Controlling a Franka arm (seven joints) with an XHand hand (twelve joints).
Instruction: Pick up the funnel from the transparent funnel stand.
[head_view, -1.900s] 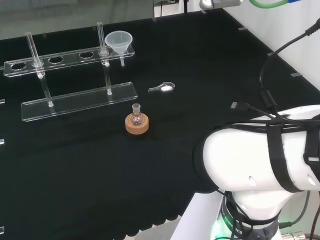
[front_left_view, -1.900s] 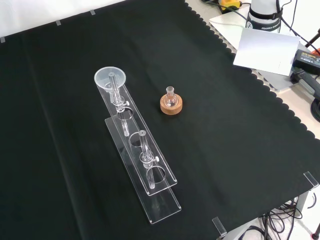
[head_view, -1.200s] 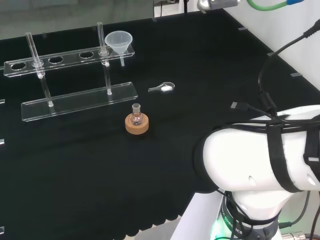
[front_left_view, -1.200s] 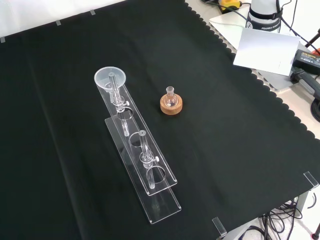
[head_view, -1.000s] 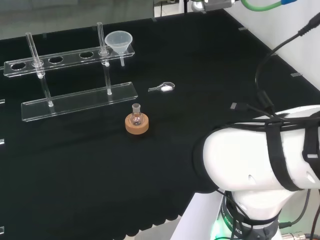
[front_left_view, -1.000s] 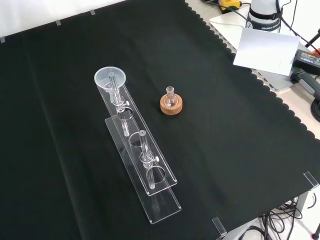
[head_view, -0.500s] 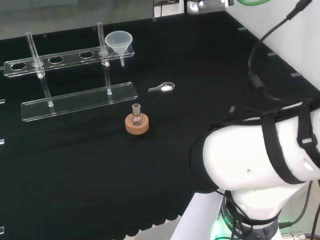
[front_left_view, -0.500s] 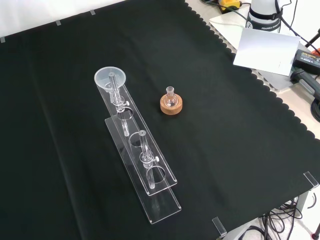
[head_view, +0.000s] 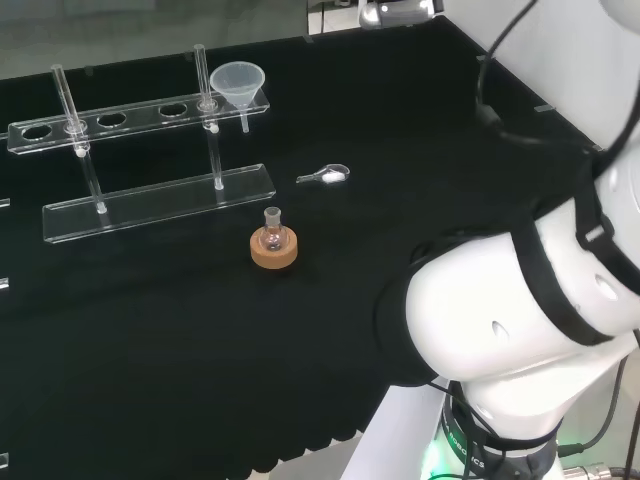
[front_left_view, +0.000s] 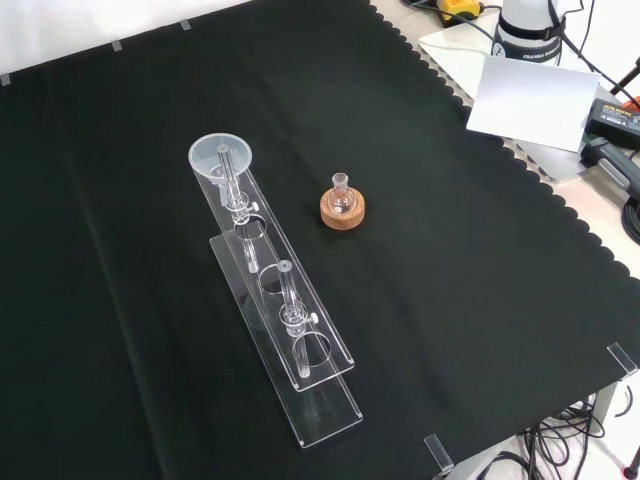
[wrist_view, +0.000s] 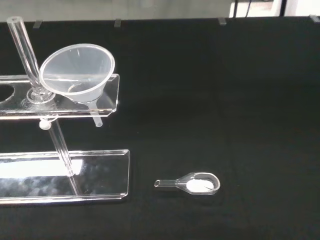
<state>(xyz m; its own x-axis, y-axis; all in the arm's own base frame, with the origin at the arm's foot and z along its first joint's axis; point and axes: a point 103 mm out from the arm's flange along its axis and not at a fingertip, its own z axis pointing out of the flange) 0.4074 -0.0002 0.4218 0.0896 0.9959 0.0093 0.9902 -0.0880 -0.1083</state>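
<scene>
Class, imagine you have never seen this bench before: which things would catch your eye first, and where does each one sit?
First, the clear funnel seated in the end hole of the transparent funnel stand, which runs down the middle of the front view. Next, the cork ring to the stand's right there, holding a small flask. In the head view, the arm's big white link bulks at lower right.

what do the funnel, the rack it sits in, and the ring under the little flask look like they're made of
Funnel: translucent, slightly milky plastic by its look, duller than the stand.
Funnel stand: clear, glossy sheet with bright edges, probably acrylic; its upright rods could be glass or plastic.
Ring under the small flask: matte tan, looks like cork.
</scene>
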